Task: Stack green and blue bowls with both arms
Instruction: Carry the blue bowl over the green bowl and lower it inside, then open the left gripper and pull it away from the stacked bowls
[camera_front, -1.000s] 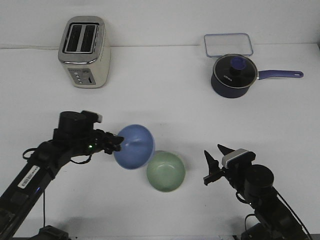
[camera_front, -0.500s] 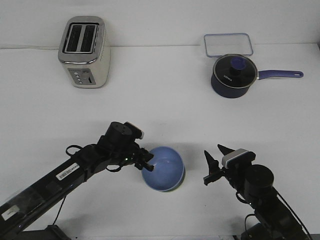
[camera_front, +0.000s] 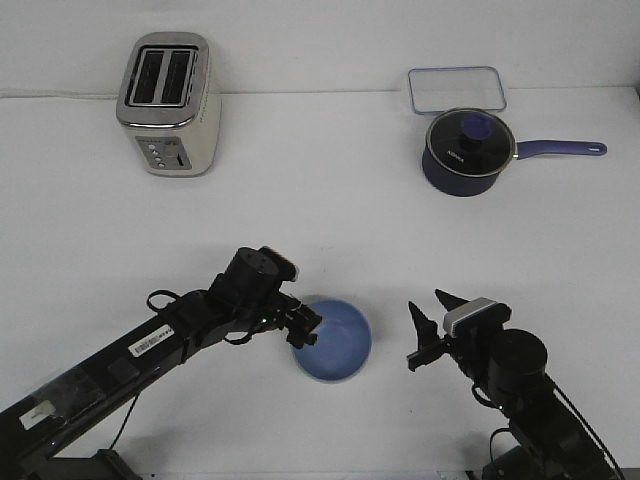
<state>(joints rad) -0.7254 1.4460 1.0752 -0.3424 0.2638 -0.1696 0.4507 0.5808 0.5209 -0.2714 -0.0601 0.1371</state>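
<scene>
Operator, your blue bowl (camera_front: 335, 342) now sits upright and level in the green bowl on the white bench (camera_front: 320, 215), near its front edge and between the two arms. A second ago it hung tilted in the air to the left of the green bowl; half a second ago it was coming down over that bowl with a sliver of green rim showing at the lower right. The green bowl cannot be seen now: the blue one covers it.

Your left claw (camera_front: 303, 327) has followed the bowl rightward and down, and its fingers meet the bowl's left rim. Whether they are clamped on the rim or parted cannot be told from this view.

Your right claw (camera_front: 432, 322) has not moved across the three frames. It stands just right of the bowl, clear of it, with its fingers spread and nothing between them.

Unchanged at the back of the bench: toaster (camera_front: 168, 103), clear lidded container (camera_front: 457, 89), and dark saucepan (camera_front: 467, 150) with its handle pointing right.

Writing: a pale mark on the saucepan lid and a white label on the left arm (camera_front: 150, 345), both too small to read.
</scene>
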